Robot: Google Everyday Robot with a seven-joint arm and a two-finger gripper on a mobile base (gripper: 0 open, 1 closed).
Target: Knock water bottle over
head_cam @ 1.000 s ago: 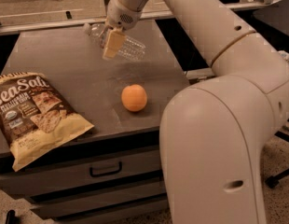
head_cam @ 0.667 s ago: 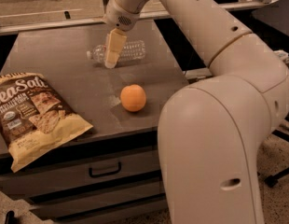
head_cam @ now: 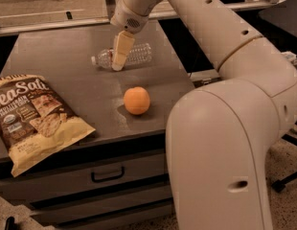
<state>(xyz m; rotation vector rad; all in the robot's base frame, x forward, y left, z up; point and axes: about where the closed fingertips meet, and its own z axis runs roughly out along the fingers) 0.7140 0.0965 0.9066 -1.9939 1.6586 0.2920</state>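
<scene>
The water bottle (head_cam: 137, 54), clear ribbed plastic with a white cap at its left end, lies on its side at the back of the grey table (head_cam: 67, 95), cap pointing left. My gripper (head_cam: 119, 65) hangs from the arm above it, with its cream fingers (head_cam: 121, 49) pointing down in front of the bottle's middle, tips well above the tabletop. It hides the bottle's label band. An orange (head_cam: 137, 100) sits nearer the front edge, below the bottle.
A Sea Salt chip bag (head_cam: 36, 119) lies at the table's front left, overhanging the edge. Drawers (head_cam: 108, 176) run under the tabletop. My large white arm (head_cam: 225, 143) fills the right side.
The bottle has dropped from tilted at the gripper to lying flat on the table. The gripper has stayed almost in place over it.
</scene>
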